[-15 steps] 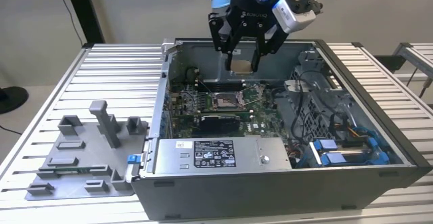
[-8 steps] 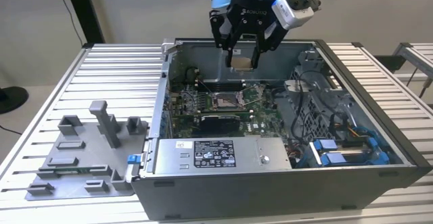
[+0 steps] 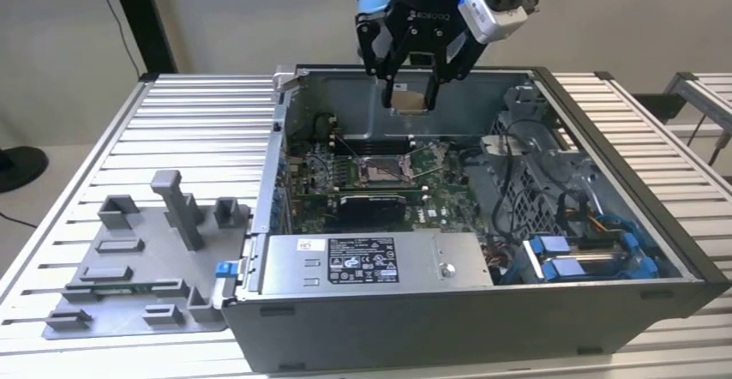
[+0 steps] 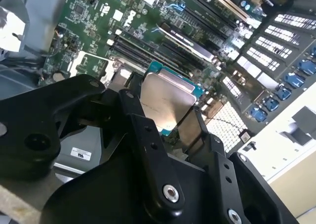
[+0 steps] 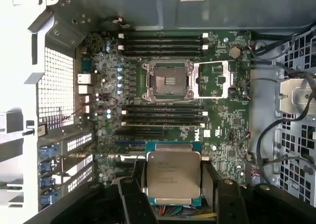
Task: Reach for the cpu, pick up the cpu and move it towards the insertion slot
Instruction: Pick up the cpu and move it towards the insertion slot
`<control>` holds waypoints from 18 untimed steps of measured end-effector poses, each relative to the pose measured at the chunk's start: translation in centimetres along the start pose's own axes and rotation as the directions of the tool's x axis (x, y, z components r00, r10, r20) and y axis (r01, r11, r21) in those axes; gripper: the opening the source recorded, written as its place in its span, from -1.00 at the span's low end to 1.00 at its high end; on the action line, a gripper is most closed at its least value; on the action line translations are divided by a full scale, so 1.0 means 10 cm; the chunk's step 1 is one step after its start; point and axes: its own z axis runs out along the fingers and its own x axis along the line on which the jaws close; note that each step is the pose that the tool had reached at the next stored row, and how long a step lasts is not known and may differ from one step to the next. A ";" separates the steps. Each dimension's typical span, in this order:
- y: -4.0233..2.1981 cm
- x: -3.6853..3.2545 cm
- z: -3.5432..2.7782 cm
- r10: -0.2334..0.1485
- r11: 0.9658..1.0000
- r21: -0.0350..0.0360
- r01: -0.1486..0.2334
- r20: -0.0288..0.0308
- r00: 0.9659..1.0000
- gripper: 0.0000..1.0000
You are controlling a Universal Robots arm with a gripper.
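The cpu (image 5: 173, 175), a flat square chip with a pale silver top and teal edge, is held between my black fingers (image 5: 132, 197); the gripper (image 3: 410, 96) is shut on it. In the exterior view the chip (image 3: 409, 99) hangs above the open computer case, over the back of the motherboard. The insertion slot (image 5: 166, 81) is a silvery-framed socket with a dark centre on the green board, its load plate (image 5: 212, 78) swung open beside it. The exterior view shows the insertion slot (image 3: 381, 170) lower and a little toward that view's left of the chip. The second wrist view shows the cpu (image 4: 165, 103) between the fingers.
The grey case wall (image 3: 378, 92) stands behind the gripper. Memory slots (image 5: 163, 40) flank the socket. Cables (image 3: 537, 182) and a drive cage fill the case's right in the exterior view. A power supply (image 3: 366, 263) sits at the front. A grey plastic tray (image 3: 137, 267) lies on the table.
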 end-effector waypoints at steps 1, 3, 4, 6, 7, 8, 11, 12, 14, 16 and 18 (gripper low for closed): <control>0.017 -0.003 0.001 0.000 1.000 0.000 0.000 0.000 1.000 -1.00; 0.049 -0.009 0.003 0.000 1.000 0.000 0.000 0.000 1.000 -1.00; 0.065 -0.012 0.004 0.000 1.000 0.000 0.000 0.000 1.000 -1.00; 0.094 -0.019 0.006 0.000 1.000 0.000 0.000 0.000 1.000 -1.00; 0.108 -0.021 0.007 0.000 1.000 0.000 0.000 0.000 1.000 -1.00; 0.123 -0.024 0.009 0.000 1.000 0.000 0.000 0.000 1.000 -1.00; 0.165 -0.034 0.011 0.000 1.000 0.000 0.000 0.000 1.000 -1.00; 0.178 -0.037 0.013 0.000 1.000 0.000 0.000 0.000 1.000 -1.00; 0.204 -0.042 0.015 0.000 1.000 0.000 0.000 0.000 1.000 -1.00; 0.228 -0.048 0.017 0.000 1.000 0.000 0.000 0.000 1.000 -1.00; 0.250 -0.054 0.019 0.000 1.000 0.000 0.000 0.000 1.000 -1.00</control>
